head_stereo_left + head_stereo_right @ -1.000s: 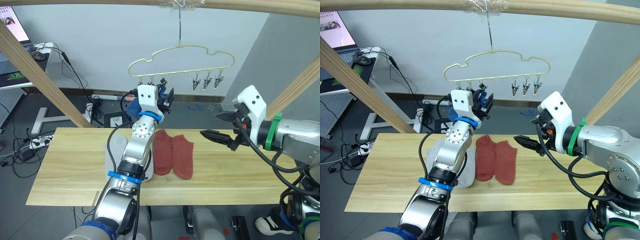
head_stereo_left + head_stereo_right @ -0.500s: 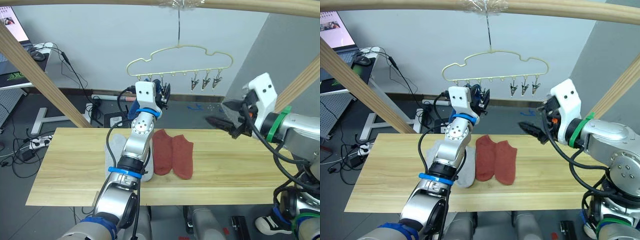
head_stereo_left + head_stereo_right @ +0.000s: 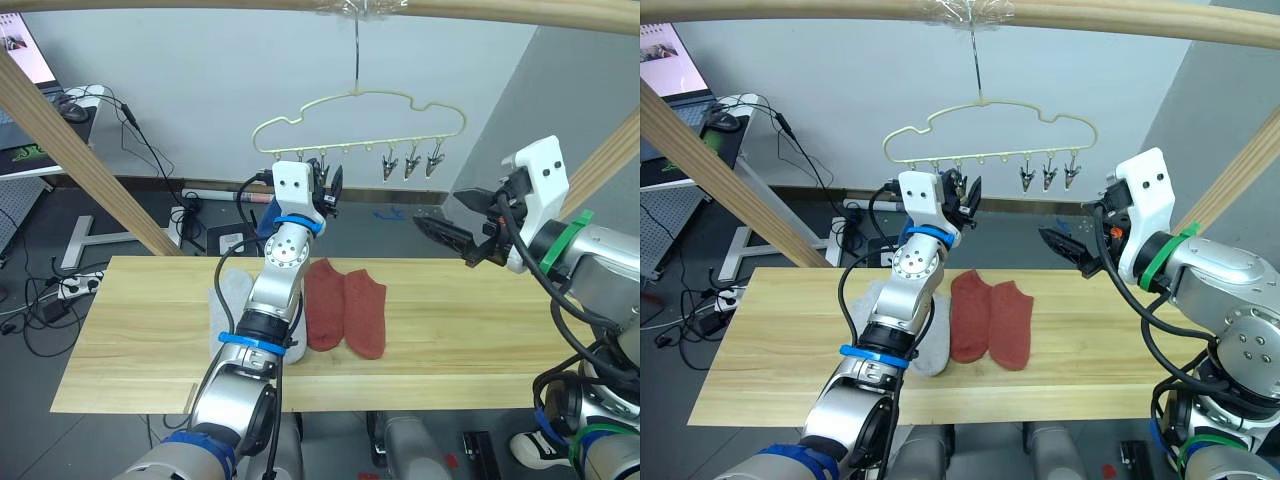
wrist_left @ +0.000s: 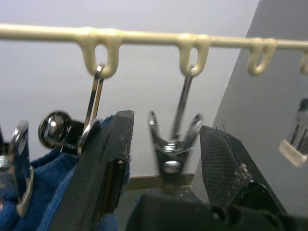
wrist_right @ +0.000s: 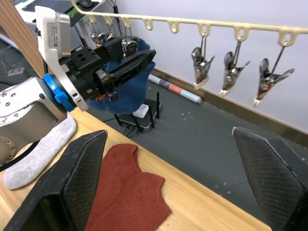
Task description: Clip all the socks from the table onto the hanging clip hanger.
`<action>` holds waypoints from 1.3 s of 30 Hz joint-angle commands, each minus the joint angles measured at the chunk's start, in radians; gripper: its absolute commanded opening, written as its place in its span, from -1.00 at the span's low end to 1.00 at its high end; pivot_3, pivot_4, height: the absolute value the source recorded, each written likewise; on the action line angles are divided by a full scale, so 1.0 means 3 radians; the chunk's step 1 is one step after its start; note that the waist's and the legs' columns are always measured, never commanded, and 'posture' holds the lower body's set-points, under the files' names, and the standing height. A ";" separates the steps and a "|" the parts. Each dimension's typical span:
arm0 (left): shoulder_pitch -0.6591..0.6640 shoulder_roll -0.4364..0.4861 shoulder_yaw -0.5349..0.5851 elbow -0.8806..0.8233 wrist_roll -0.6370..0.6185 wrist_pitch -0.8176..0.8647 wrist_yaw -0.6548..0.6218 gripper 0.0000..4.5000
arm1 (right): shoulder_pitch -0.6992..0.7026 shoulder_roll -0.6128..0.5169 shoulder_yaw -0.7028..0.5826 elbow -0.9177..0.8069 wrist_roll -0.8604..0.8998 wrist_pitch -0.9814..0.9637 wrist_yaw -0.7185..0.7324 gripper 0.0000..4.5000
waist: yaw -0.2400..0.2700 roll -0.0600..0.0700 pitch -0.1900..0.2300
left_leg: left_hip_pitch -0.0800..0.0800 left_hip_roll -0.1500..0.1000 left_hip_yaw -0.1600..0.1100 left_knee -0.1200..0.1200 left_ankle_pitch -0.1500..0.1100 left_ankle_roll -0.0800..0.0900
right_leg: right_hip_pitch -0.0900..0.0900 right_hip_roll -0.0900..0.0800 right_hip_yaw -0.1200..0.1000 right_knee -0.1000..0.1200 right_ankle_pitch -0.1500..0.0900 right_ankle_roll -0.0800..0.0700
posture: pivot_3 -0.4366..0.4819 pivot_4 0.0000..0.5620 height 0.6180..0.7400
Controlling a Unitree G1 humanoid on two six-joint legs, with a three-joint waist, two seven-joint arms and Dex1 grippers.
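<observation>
Reaching forward on a nearly level forearm, my left gripper (image 3: 330, 190) sits just under the clip hanger (image 3: 360, 130), at the left end of its row of clips; its fingers stand apart and hold nothing, with one small metal clip (image 4: 172, 144) hanging in the gap between them; my right gripper (image 3: 445, 228) is held out in the air to the right of the hanger and lower than its clips, fingers spread wide and empty, pointing toward the hanger.

From the head, two rust-red socks (image 3: 346, 306) lie flat side by side on the table (image 3: 140, 340), below the hanger; a light grey sock (image 3: 232, 295) lies just to their left, partly behind my left arm.

My left wrist view shows up close the blue sock fabric (image 4: 29, 192) bunched at the clips beside my left finger, touching it.

My right wrist view shows the blue sock (image 5: 127, 84) hanging behind my left gripper, and three clips (image 5: 236, 67) hanging bare on the hanger bar.
</observation>
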 commanded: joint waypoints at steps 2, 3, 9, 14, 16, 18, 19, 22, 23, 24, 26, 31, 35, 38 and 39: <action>-0.0077 -0.0048 -0.0009 -0.0076 0.0012 -0.0083 0.0000 0.10 | -0.0161 0.0065 -0.0149 -0.0101 -0.0002 -0.0069 -0.0066 0.93 | -0.0011 0.0000 0.0000 | 0.0000 0.0000 0.0000 0.0000 0.0000 0.0000 | 0.0000 0.0000 0.0000 0.0000 0.0000 0.0000 | -0.30 -0.11 1.00; -0.0079 -0.0052 -0.0007 -0.0073 0.0014 -0.0083 0.0000 0.10 | -0.0187 0.0080 -0.0159 -0.0094 -0.0006 -0.0074 -0.0077 0.93 | -0.0012 0.0000 0.0000 | 0.0000 0.0000 0.0000 0.0000 0.0000 0.0000 | 0.0000 0.0000 0.0000 0.0000 0.0000 0.0000 | -0.30 -0.11 1.00; -0.0086 -0.0062 0.0011 -0.0063 0.0016 -0.0082 0.0008 0.10 | -0.0227 0.0090 -0.0168 -0.0081 0.0000 -0.0056 -0.0103 0.93 | -0.0031 0.0000 0.0000 | -0.0001 0.0000 0.0000 -0.0001 0.0000 0.0000 | 0.0000 0.0000 0.0000 -0.0002 0.0000 0.0000 | -0.30 -0.10 1.00; -0.0089 -0.0067 0.0016 -0.0061 0.0016 -0.0081 0.0016 0.10 | -0.0220 0.0085 -0.0171 -0.0087 0.0002 -0.0041 -0.0106 0.93 | -0.0038 0.0000 0.0000 | -0.0001 0.0000 0.0000 -0.0001 0.0000 0.0000 | 0.0000 0.0000 0.0000 -0.0002 0.0000 0.0000 | -0.30 -0.10 1.00; -0.0092 -0.0067 0.0019 -0.0063 0.0013 -0.0082 0.0016 0.10 | -0.0213 0.0083 -0.0172 -0.0089 0.0001 -0.0040 -0.0105 0.93 | -0.0039 0.0000 0.0000 | -0.0001 0.0000 0.0000 -0.0001 0.0000 0.0000 | 0.0000 0.0000 0.0000 -0.0002 0.0000 0.0000 | -0.30 -0.10 1.00; -0.0097 -0.0064 0.0026 -0.0068 0.0006 -0.0079 0.0014 0.10 | -0.0217 0.0088 -0.0170 -0.0090 -0.0001 -0.0034 -0.0109 0.93 | -0.0039 0.0000 0.0000 | -0.0001 0.0000 0.0000 -0.0001 0.0000 0.0000 | 0.0000 0.0000 0.0000 -0.0002 0.0000 0.0000 | -0.30 -0.09 1.00; -0.0101 -0.0064 0.0032 -0.0070 0.0001 -0.0078 0.0015 0.10 | -0.0218 0.0091 -0.0170 -0.0091 -0.0001 -0.0031 -0.0111 0.93 | -0.0040 0.0000 0.0000 | -0.0001 0.0000 0.0000 -0.0001 0.0000 0.0000 | 0.0000 0.0000 0.0000 -0.0002 0.0000 0.0000 | -0.30 -0.09 1.00; -0.0109 -0.0066 0.0041 -0.0071 -0.0006 -0.0073 0.0019 0.10 | -0.0209 0.0096 -0.0170 -0.0094 -0.0001 -0.0026 -0.0114 0.93 | -0.0040 0.0000 0.0000 | -0.0001 0.0000 0.0000 -0.0002 0.0000 0.0000 | 0.0000 0.0000 0.0000 -0.0004 0.0000 0.0000 | -0.30 -0.09 1.00; -0.0111 -0.0066 0.0042 -0.0070 -0.0007 -0.0073 0.0019 0.10 | -0.0203 0.0096 -0.0170 -0.0096 -0.0001 -0.0025 -0.0113 0.93 | -0.0040 0.0000 0.0000 | -0.0001 0.0000 0.0000 -0.0002 0.0000 0.0000 | 0.0000 0.0000 0.0000 -0.0005 0.0000 0.0000 | -0.30 -0.09 1.00; -0.0112 -0.0065 0.0042 -0.0069 -0.0008 -0.0072 0.0019 0.10 | -0.0200 0.0096 -0.0171 -0.0098 -0.0001 -0.0025 -0.0113 0.93 | -0.0040 0.0000 0.0000 | -0.0002 0.0000 0.0000 -0.0002 0.0000 0.0001 | 0.0000 0.0000 0.0000 -0.0005 0.0000 0.0000 | -0.30 -0.09 1.00; -0.0113 -0.0065 0.0043 -0.0067 -0.0010 -0.0071 0.0017 0.10 | -0.0193 0.0095 -0.0172 -0.0100 -0.0001 -0.0022 -0.0113 0.93 | -0.0040 0.0000 0.0000 | -0.0002 0.0000 0.0000 -0.0003 0.0000 0.0001 | 0.0000 0.0000 0.0000 -0.0007 0.0000 0.0000 | -0.30 -0.09 1.00; -0.0127 -0.0068 0.0051 -0.0058 -0.0026 -0.0080 0.0012 0.10 | -0.0186 0.0096 -0.0177 -0.0102 -0.0003 -0.0016 -0.0115 0.93 | -0.0040 0.0000 0.0000 | -0.0004 0.0000 0.0000 -0.0004 -0.0001 0.0001 | 0.0000 0.0000 0.0000 -0.0012 0.0000 0.0000 | -0.30 -0.09 1.00; -0.0134 -0.0068 0.0057 -0.0050 -0.0033 -0.0073 0.0018 0.10 | -0.0182 0.0096 -0.0180 -0.0100 -0.0002 -0.0009 -0.0112 0.93 | -0.0040 0.0000 0.0000 | -0.0005 0.0000 0.0000 -0.0005 -0.0001 0.0001 | 0.0000 0.0000 0.0000 -0.0014 0.0000 0.0000 | -0.30 -0.09 1.00; -0.0131 -0.0065 0.0063 -0.0044 -0.0044 -0.0056 0.0003 0.02 | -0.0181 0.0094 -0.0181 -0.0097 -0.0002 -0.0004 -0.0111 0.95 | -0.0040 0.0000 0.0000 | -0.0005 0.0000 0.0000 -0.0005 -0.0001 0.0002 | 0.0000 0.0000 0.0000 -0.0014 0.0000 0.0000 | -0.30 -0.09 1.00; -0.0129 -0.0064 0.0065 -0.0042 -0.0046 -0.0050 -0.0001 -0.07 | -0.0181 0.0094 -0.0182 -0.0095 -0.0003 -0.0003 -0.0111 0.96 | -0.0040 0.0000 0.0000 | -0.0005 0.0000 0.0000 -0.0005 -0.0001 0.0002 | 0.0000 0.0000 0.0000 -0.0014 0.0000 0.0000 | -0.30 -0.09 1.00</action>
